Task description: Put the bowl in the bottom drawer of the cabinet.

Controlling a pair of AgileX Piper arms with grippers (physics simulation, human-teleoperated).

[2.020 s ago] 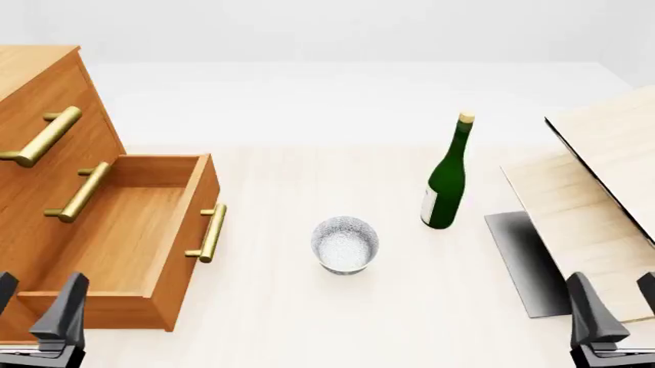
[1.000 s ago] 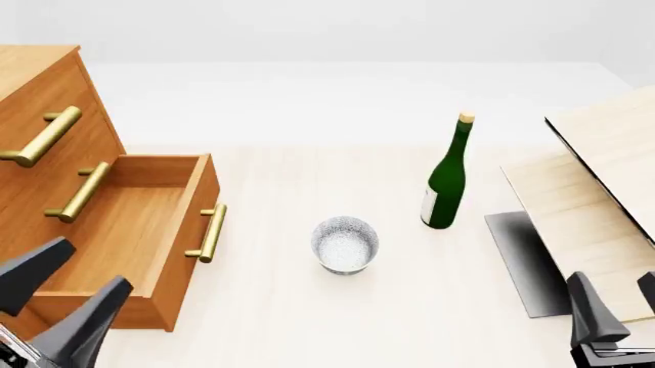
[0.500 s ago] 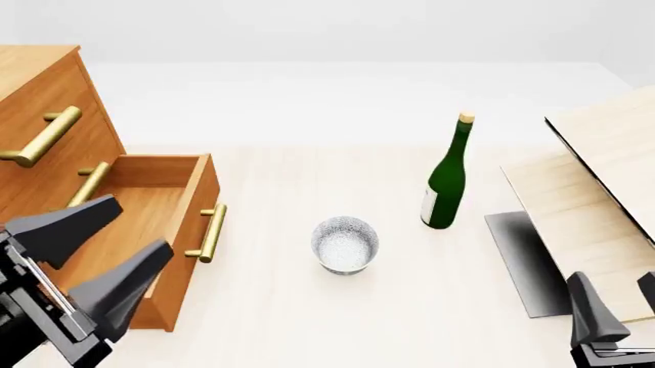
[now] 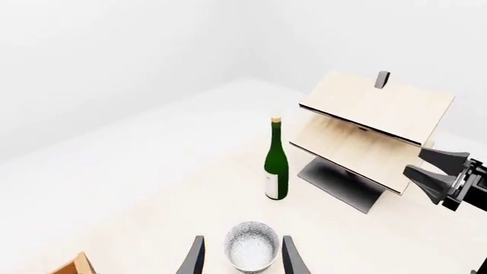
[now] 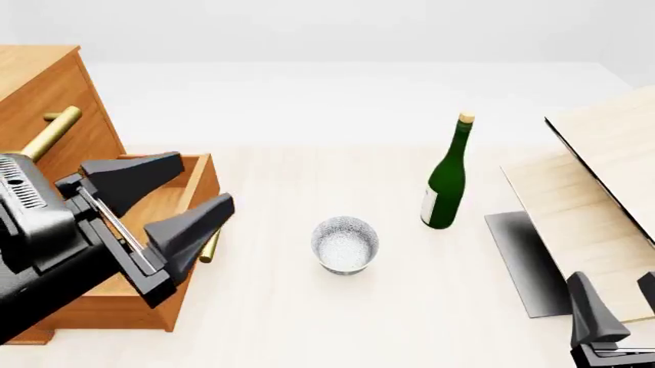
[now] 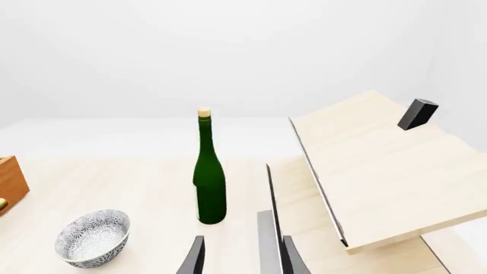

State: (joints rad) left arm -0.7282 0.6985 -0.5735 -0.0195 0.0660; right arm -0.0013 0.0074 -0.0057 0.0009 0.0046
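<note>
- orange-brown wood fills the far left: the tall cabinet [image 5: 41, 100] with its round brass bar handles, and its bottom drawer [image 5: 143, 230] pulled out over the pale table [image 5: 307, 322], a wide shallow box with nothing visible inside it.
- over that drawer hangs the left gripper [image 5: 169, 201], dark grey, its two wedge fingers spread well apart and holding nothing; in the left wrist view the fingertips frame the bowl, so it looks aimed that way.
- near the middle of the table, well clear of the drawer front, sits the small round white bowl [image 5: 345, 244] with a fine grey-blue speckle, upright, mouth up, touching nothing.
- my guess is it handles like glazed ceramic: stiff, light enough for one gripper, slick on the outside and liable to chip if dropped. the wall looks too wide to span, so the rim seems the place to take it, one finger inside and one outside, pinched on the near edge.
- just right of the bowl and a bit further back stands a tall green glass bottle [image 5: 446, 180] with a pale label and cork; it's near enough that a wide swing could knock it.
- further right, pale light-wood boards [image 5: 588, 192] slant on a dark stand.
- at the bottom right corner the right gripper [image 5: 614, 322] is parked low; its fingers stand apart, empty, and only partly in view.
</note>
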